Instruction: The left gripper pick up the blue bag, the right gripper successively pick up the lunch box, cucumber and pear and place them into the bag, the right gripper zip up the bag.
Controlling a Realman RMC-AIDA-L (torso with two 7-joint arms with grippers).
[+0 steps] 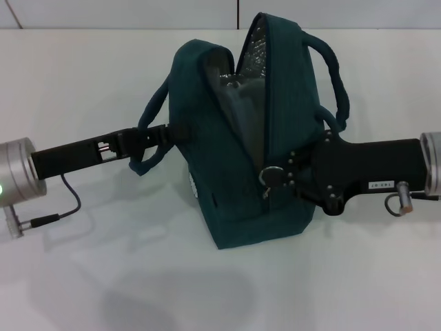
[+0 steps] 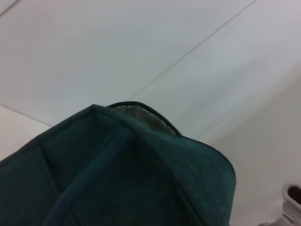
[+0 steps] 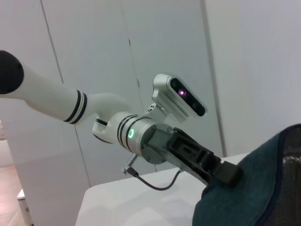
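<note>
Blue bag (image 1: 275, 138): dark teal fabric lunch bag standing upright on the white table (image 1: 103, 289), roughly in the middle, between the two arms. Its mouth gapes at the top and narrows toward the near end.
Foil lining (image 1: 253, 52): silver, showing inside the open top; what lies inside the bag cannot be made out.
Handles: one padded loop (image 1: 148, 131) hangs off the robot's-left side, the other (image 1: 335, 76) arches over the right side.
Zipper: runs down the near end of the bag; the metal ring pull (image 1: 273, 176) sits low on that seam.
Left gripper (image 1: 172, 133): reaches in from the left and meets the bag's left side at the handle. It looks clamped on the fabric there, and the fingertips stand slightly apart. The right wrist view shows the same claw (image 3: 225, 172) pressed against the bag's edge (image 3: 254, 197).
Left wrist view: teal bag fabric (image 2: 117, 179) in the lower part, a sliver of lining at its rim.
Right gripper (image 1: 279, 181): black claw coming in from the right, its tips right at the ring pull on the near end of the bag. They seem pinched narrow around the pull, though the contact is too small to be sure.
</note>
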